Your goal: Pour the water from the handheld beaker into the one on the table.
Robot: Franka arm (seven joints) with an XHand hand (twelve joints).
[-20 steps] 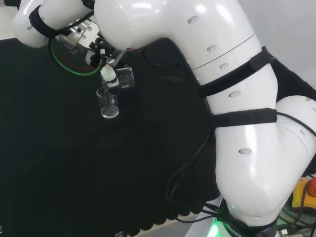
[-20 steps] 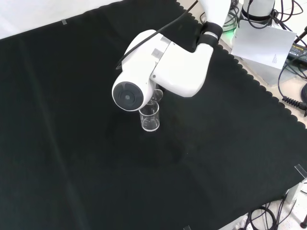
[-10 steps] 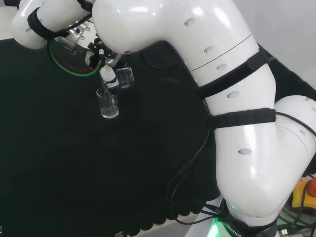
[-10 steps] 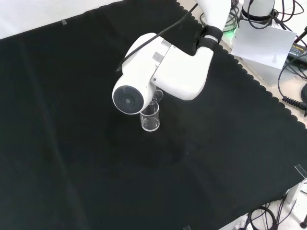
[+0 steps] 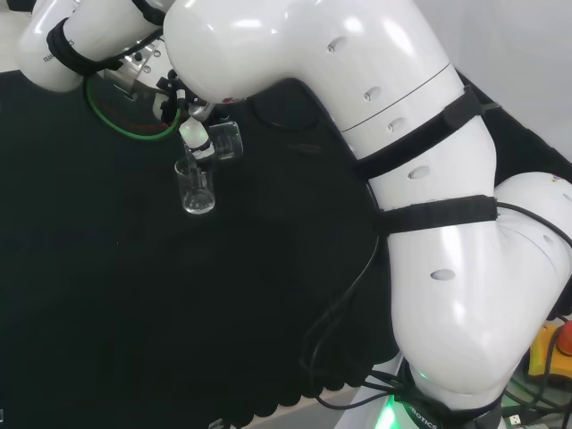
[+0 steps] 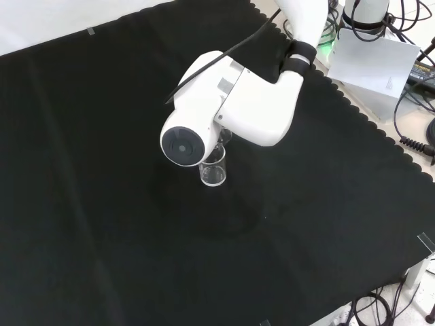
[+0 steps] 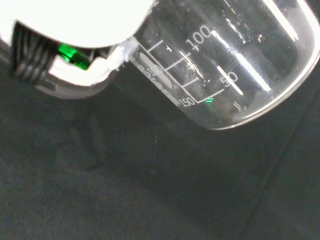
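Tipping is the step in hand, as I judge it: the handheld beaker (image 5: 225, 140) lies almost on its side above the table beaker (image 5: 195, 188), with its mouth turned toward that beaker's rim. I think it is held so that the water runs over the lip and drops straight into the open top below. In the head view the handheld beaker sits just above and a little to the right of the table beaker, and the two rims are very near; I cannot tell if they touch.

The hand (image 5: 191, 134) is closed on the handheld beaker, its fingers curled round the glass wall, so the beaker lies beside the fingertips, which reach down close over the table beaker's rim. In the wrist view the same vessel (image 7: 235, 65) shows close, with its printed scale lines running slanted (this agrees with a strong tilt). A stream of water I cannot see in any view, and how much water remains in the glass is hard to judge.

The table beaker (image 6: 213, 168) stands upright on the black surface (image 6: 102, 224). In the front view the arm's white link (image 6: 224, 112) is before the hand and partly covers what is just above the table beaker. I judge that the pour is far along or near its end.
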